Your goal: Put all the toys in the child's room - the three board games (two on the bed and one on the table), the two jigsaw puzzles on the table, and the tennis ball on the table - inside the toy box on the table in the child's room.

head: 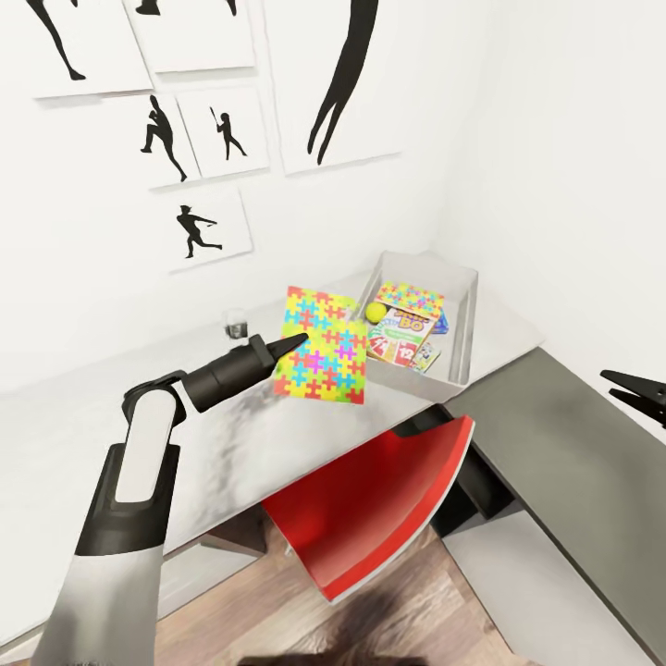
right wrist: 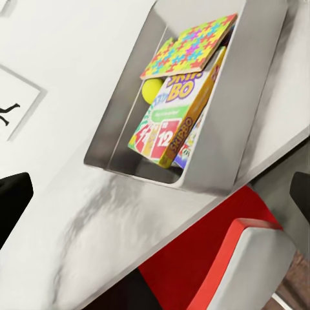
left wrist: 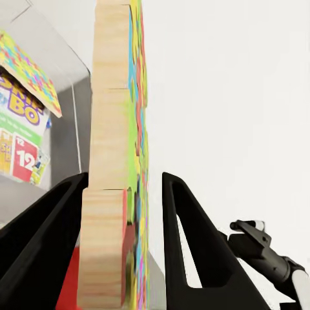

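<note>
Our left gripper (head: 294, 343) has its two black fingers (left wrist: 194, 245) pinching the edge of a thin square jigsaw puzzle sheet (head: 323, 345) of interlocking yellow, pink, blue and green pieces. In the left wrist view the sheet (left wrist: 116, 129) stands on edge between the fingers, its pale wooden back towards one and its coloured face towards the other. In the head view it is lifted off the pale grey tabletop (head: 240, 435) and tilted, just beside the near wall of the light grey toy box (head: 462, 314) with flared sides.

Inside that box we see a second multicoloured puzzle sheet (head: 411, 299) lying on top, propped at a slant. Under it lies a yellow-green-red board game box (head: 400, 337) with red number cards printed on it, and a blue box edge (head: 442, 323) peeks out beside it. A small yellow-green tennis ball (head: 375, 312) sits in the box against the puzzle's corner.

Our right gripper (head: 638, 393) shows at the edge of the head view over the lower dark grey wing (head: 573, 462) of the desk, its black fingers spread apart.

A small glass tumbler (head: 237, 324) stands on the tabletop by the white wall. A red chair (head: 379, 499) is tucked under the desk.
</note>
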Tool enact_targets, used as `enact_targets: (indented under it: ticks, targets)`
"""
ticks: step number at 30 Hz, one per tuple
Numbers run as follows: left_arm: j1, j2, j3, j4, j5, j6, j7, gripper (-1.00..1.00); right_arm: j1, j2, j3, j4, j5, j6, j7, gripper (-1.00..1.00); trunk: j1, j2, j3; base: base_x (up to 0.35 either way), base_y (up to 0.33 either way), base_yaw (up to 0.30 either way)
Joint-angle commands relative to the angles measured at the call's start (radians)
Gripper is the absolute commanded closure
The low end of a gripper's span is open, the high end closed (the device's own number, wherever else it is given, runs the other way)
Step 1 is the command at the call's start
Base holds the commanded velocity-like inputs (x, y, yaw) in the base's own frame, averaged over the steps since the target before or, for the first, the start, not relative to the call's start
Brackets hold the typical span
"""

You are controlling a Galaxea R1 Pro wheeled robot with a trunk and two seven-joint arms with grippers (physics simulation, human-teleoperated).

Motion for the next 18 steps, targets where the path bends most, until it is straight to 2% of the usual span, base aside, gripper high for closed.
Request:
enact_targets:
  ticks: [1,5,13,18]
  targets:
    - [-0.001,-0.001,0.003,0.0,-0.007,0.006,-0.008,1.0,-0.001,0.0,-0.001,0.0,0.008,0.004,0.009,-1.0,0.001,-0.002,-0.001,0.011,-0.016,0.007]
    - [-0.019,-0.006,-0.01,0.0,-0.006,0.009,0.026,1.0,-0.001,-0.001,-0.002,0.0,0.008,0.005,0.01,-1.0,0.001,-0.002,-0.001,0.064,-0.097,0.004]
    - [-0.028,-0.008,-0.019,0.001,-0.007,0.009,0.045,1.0,-0.001,-0.002,-0.002,0.0,0.008,0.005,0.009,-1.0,0.001,-0.002,-0.001,0.12,-0.183,0.002]
    - [-0.026,-0.014,-0.041,0.0,-0.009,0.003,0.052,1.0,-0.002,-0.002,-0.002,0.0,0.008,0.007,0.008,-1.0,0.001,-0.002,0.0,0.069,-0.101,0.0]
